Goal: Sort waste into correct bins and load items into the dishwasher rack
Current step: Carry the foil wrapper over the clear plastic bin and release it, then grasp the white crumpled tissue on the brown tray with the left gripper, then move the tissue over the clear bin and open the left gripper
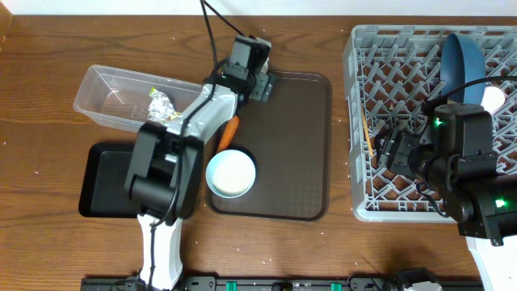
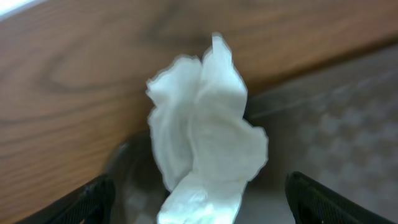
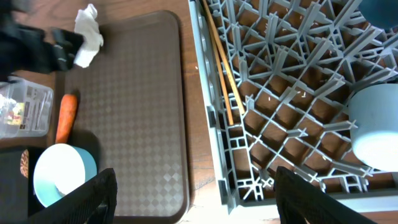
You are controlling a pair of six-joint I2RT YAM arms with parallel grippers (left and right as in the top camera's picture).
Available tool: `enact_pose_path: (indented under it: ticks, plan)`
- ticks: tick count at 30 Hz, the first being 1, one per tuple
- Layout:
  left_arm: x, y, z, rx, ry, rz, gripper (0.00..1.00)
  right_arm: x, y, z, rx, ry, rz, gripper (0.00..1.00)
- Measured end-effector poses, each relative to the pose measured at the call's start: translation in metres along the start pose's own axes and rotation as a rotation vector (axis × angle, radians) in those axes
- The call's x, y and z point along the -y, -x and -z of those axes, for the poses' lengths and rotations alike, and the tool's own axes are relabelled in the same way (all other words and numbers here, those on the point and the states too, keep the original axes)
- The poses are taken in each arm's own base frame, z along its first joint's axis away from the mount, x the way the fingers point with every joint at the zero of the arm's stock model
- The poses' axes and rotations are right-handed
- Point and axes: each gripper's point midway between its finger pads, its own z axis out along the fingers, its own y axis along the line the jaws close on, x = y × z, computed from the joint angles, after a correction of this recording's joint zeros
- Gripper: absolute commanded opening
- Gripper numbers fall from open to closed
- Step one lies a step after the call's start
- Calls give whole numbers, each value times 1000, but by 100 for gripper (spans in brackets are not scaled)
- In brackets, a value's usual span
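A crumpled white tissue [image 2: 202, 137] stands at the back left corner of the brown serving tray [image 1: 299, 145], between the wide-apart fingers of my left gripper [image 2: 199, 202], which is open and does not touch it. An orange carrot piece [image 1: 229, 133] and a small blue cup, white inside [image 1: 231, 174], lie on the tray's left side. The yellow-green and white wrapper [image 1: 160, 103] is in the clear tub [image 1: 105, 89]. My right gripper [image 3: 202, 205] hangs open and empty over the grey rack's [image 1: 363, 121] left edge. The dark-blue bowl [image 1: 464, 61] stands in the rack.
The shallow black tray [image 1: 101, 182] lies in front of the tub, with a brown lump [image 3: 25, 163] on it. Wooden chopsticks [image 3: 221, 68] rest along the rack's left side, and a pale round dish [image 3: 376, 127] sits among the pegs.
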Motion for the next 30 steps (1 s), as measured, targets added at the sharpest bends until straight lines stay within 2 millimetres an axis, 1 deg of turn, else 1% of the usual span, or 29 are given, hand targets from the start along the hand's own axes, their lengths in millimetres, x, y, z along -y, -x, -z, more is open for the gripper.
enact_pose_path:
  ticks: [1, 3, 6, 7, 10, 11, 12, 13, 15, 16, 17, 18, 20, 22, 23, 24, 27, 29, 30]
  plan:
    - [1, -6, -7, -9, 0, -7, 88, 0, 0, 0, 0, 0, 0, 74]
    - [2, -11, -16, -13, 0, -12, 88, 0, 0, 0, 0, 0, 0, 74]
    - [4, -10, -22, -2, -12, -17, 87, 0, 0, 0, 1, 0, 0, 74]
    - [6, -9, -23, 5, -21, -18, 84, 0, 0, 0, 1, 0, 0, 74]
    - [10, -11, -27, 6, -43, -25, 70, 0, 0, 0, 1, 1, 0, 74]
    - [12, -15, -30, -2, -49, -27, 60, 0, 0, 0, 1, 1, 0, 74]
    - [13, -19, -34, -13, -53, -26, 47, 0, 0, 0, 1, 1, 0, 74]
    - [14, -24, -37, -27, -57, -23, 36, 0, 0, 0, 1, 1, 0, 74]
    - [16, -28, -40, -33, -69, -29, 26, 0, 1, 0, 2, 1, 0, 74]
    - [17, -28, -39, -35, -72, -29, 19, 0, 1, 0, 2, 1, 0, 74]
    - [18, -29, -39, -38, -73, -23, 8, 0, 1, 0, 3, 1, 0, 74]
    - [18, -30, -39, -42, -77, -17, 6, 0, 1, 0, 3, 1, 0, 74]
    - [19, -33, -34, -65, -81, -13, 6, 0, 1, 0, 3, 1, 0, 74]
    - [20, -33, -22, -90, -85, -6, 6, 0, 1, 0, 3, 1, 0, 74]
    - [20, -31, -13, -97, -87, -4, 6, 0, 1, 0, 3, 1, 0, 74]
    - [20, -22, 2, -88, -88, 1, 6, 0, 1, 0, 3, 1, 0, 74]
    - [18, 5, 57, -48, -90, 10, 6, 0, 1, 0, 3, 1, 0, 74]
    - [13, 20, 103, -20, -82, 28, 6, 0, 1, 0, 3, 1, 0, 74]
    - [7, 26, 128, -9, -64, 45, 6, 0, 1, 0, 2, 1, 0, 74]
